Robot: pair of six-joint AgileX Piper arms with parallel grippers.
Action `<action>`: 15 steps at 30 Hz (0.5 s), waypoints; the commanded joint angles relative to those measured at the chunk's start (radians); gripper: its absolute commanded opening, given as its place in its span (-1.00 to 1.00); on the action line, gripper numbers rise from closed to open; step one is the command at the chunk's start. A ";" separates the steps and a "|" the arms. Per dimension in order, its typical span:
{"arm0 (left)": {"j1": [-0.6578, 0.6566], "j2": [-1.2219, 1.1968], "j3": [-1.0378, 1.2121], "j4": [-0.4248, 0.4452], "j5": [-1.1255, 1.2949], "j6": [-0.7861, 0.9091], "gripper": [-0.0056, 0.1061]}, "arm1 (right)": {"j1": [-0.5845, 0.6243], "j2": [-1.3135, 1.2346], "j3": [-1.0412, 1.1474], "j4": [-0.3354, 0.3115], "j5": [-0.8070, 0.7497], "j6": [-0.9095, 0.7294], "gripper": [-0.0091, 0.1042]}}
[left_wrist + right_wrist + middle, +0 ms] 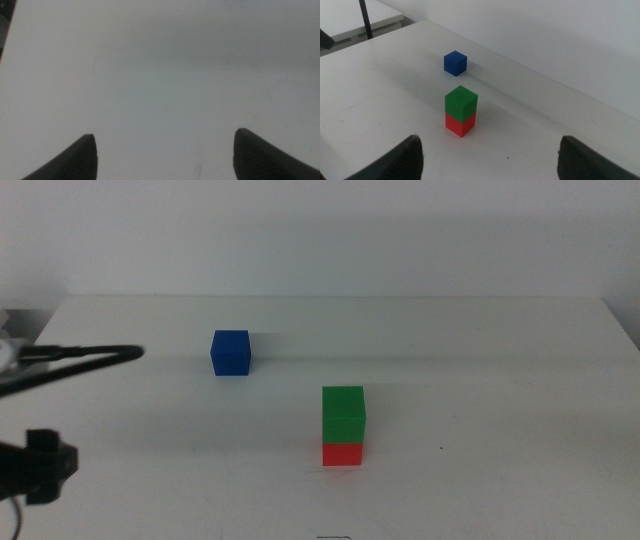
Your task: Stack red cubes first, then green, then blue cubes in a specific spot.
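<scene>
White bench (480,360) carries three cubes, one of each colour. One green cube (343,415) sits squarely on one red cube (342,453); one blue cube (230,352) stands alone, well apart, farther back and to the left. Left gripper (165,155) hangs over bare bench, jaws spread wide, empty. Right gripper (490,155) faces the stack from a distance, likewise agape.

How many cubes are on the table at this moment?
3. The green cube sits on the red cube near the table's middle. The blue cube stands alone, farther back and to the left. None appear hidden.
</scene>
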 commanded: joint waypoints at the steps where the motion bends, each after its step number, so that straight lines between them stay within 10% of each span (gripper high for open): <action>1: -0.004 0.050 -0.040 -0.012 -0.098 -0.005 0.75 | -0.006 0.013 -0.024 -0.016 -0.072 -0.009 0.77; 15: -0.109 0.533 -0.477 -0.033 -0.027 0.022 0.75 | -0.006 0.013 -0.024 -0.016 -0.072 -0.009 0.77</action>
